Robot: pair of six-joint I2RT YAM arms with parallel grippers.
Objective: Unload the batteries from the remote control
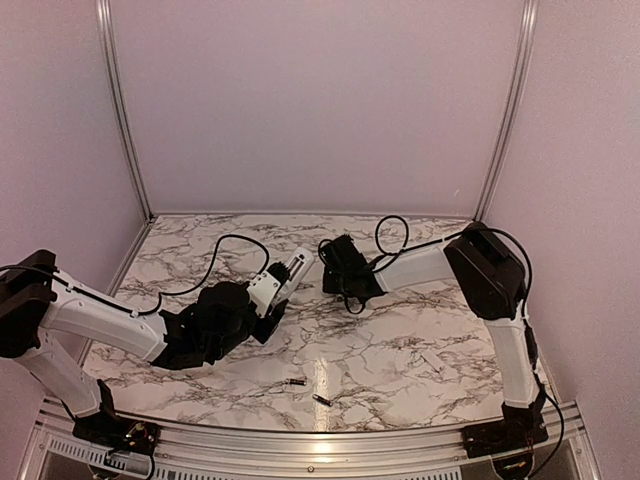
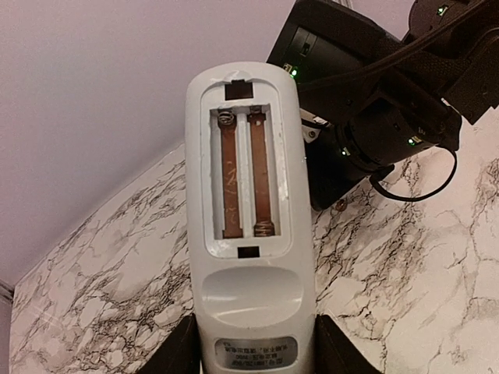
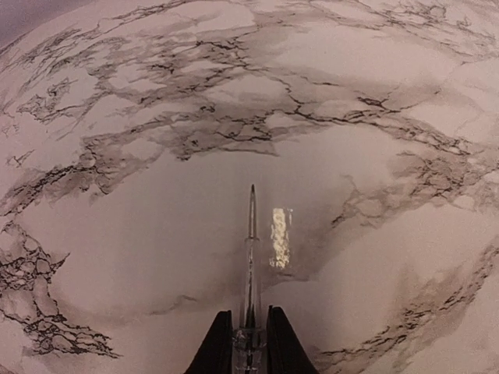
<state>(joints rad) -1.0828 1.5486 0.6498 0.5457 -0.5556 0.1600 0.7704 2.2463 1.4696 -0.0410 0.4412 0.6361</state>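
Note:
My left gripper (image 2: 253, 352) is shut on the lower end of the white remote control (image 2: 245, 226) and holds it above the table. Its back faces the left wrist camera. The cover is off, and the recess (image 2: 243, 175) shows only two brown strips and springs. In the top view the remote (image 1: 289, 271) points toward my right gripper (image 1: 341, 270). Two small dark batteries (image 1: 296, 382) (image 1: 322, 400) lie on the marble near the front edge. My right gripper (image 3: 249, 343) is shut on a thin clear pen-like stick (image 3: 251, 241), whose tip is over bare marble.
A small flat white cover piece (image 1: 432, 362) lies on the table at the right. The right arm's black wrist (image 2: 366, 117) hangs just beyond the remote's far end. Black cables (image 1: 225, 250) trail across the back of the marble table (image 1: 400, 340). Walls enclose three sides.

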